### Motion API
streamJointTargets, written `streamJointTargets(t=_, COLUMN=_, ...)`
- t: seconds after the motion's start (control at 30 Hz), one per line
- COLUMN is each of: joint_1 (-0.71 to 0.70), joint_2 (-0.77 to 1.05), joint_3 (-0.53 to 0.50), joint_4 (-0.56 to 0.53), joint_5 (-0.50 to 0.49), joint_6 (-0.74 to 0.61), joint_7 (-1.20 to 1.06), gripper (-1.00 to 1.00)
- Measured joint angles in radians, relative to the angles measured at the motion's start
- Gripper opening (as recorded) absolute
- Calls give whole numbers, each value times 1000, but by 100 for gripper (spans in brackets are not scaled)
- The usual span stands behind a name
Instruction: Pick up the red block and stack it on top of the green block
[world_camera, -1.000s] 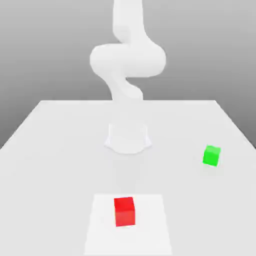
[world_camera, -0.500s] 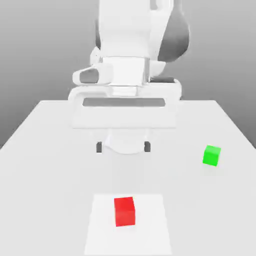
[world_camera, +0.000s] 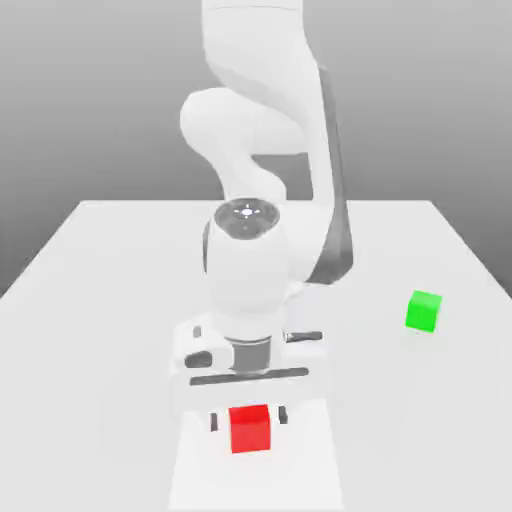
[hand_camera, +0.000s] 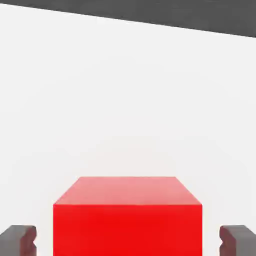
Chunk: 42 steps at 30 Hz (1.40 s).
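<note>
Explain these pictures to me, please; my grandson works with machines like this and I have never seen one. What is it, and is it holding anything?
The white machine is a robot arm, ending in a tool with two fingers. The exterior view looks at the whole scene from off the arm; the hand view comes from a camera on its hand.

On the pale table sit a red block, on a whiter patch, and a green block toward the exterior view's right. Nothing is held: the fingers stand open around the red block, with a gap on each side.
</note>
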Motion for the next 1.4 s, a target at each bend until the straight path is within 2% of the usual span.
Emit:
streamJointTargets(t=0.13, joint_1=-1, joint_2=-4, joint_3=1, joint_4=-1, joint_5=-2, joint_6=-3, joint_7=2, gripper=-100)
streamJointTargets(t=0.33, joint_1=2, joint_2=-198, joint_3=-4, joint_4=-29, joint_5=-18, joint_6=-169, joint_7=14, gripper=-100)
streamJointTargets(t=0.57, joint_1=301, joint_2=-355, joint_3=148, joint_4=-99, joint_5=103, joint_6=-246, joint_7=43, gripper=-100)
streamJointTargets(t=0.97, joint_1=780, joint_2=-570, joint_3=484, joint_4=-236, joint_5=293, joint_6=-319, joint_7=128, gripper=-100)
streamJointTargets(t=1.07, joint_1=802, joint_2=-564, joint_3=516, joint_4=-244, joint_5=290, joint_6=-300, joint_7=144, gripper=-100)
streamJointTargets(t=1.4, joint_1=745, joint_2=-463, joint_3=560, joint_4=-242, joint_5=211, joint_6=-193, joint_7=197, gripper=-100)
